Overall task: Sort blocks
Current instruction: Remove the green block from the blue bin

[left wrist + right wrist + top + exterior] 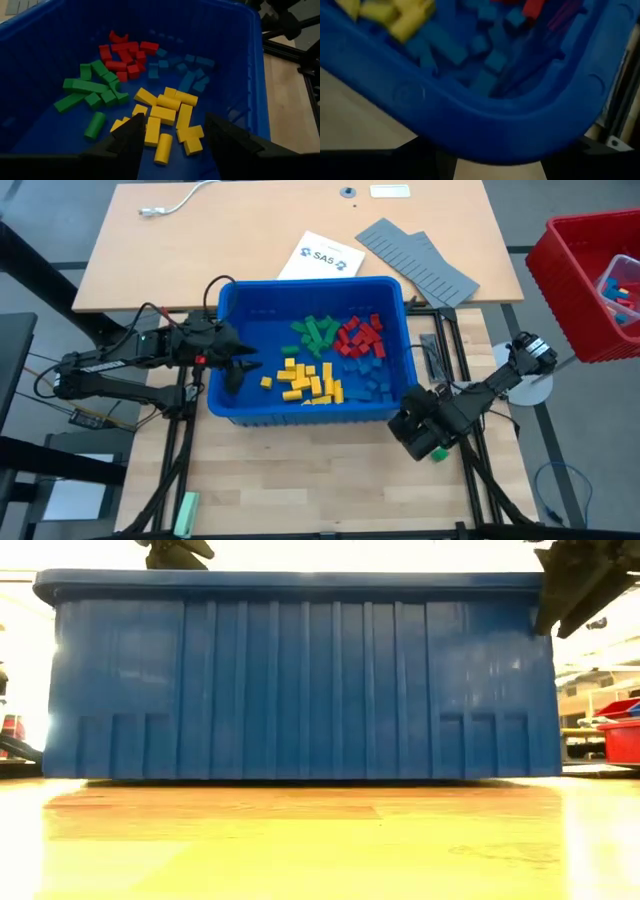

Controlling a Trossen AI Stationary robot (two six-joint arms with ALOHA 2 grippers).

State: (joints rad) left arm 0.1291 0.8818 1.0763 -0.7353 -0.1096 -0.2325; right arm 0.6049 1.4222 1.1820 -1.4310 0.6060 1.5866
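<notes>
Because the blue bin (312, 412) is the largest thing on the table, everything else is best placed against it. It holds all or nearly all the blocks (330, 360), already grouped by colour: green ones (90, 90) and red ones (125, 55) toward the bin's far wall, yellow ones (167, 120) toward its near wall, and blue ones (187, 72) in the near corner on the right arm's side, hard to pick out against the bin floor.

The left gripper (238, 365) reaches over the bin's left wall and hangs above the floor beside the yellow group, its fingers (132, 135) about half open with nothing between them. The right gripper (425, 435) sits outside the bin at its near right corner, just over the rim; the wrist view there is smeared, so I cannot tell how its jaws stand or whether it holds anything — a small green thing shows beneath it in the overhead picture, possibly a block, though that is unclear.

The blocks look light, rigid and smooth — probably a little slippery in plastic. Each is best pinched across its two long flat faces, near the middle. Those lying tight against neighbours would need nudging apart first.
</notes>
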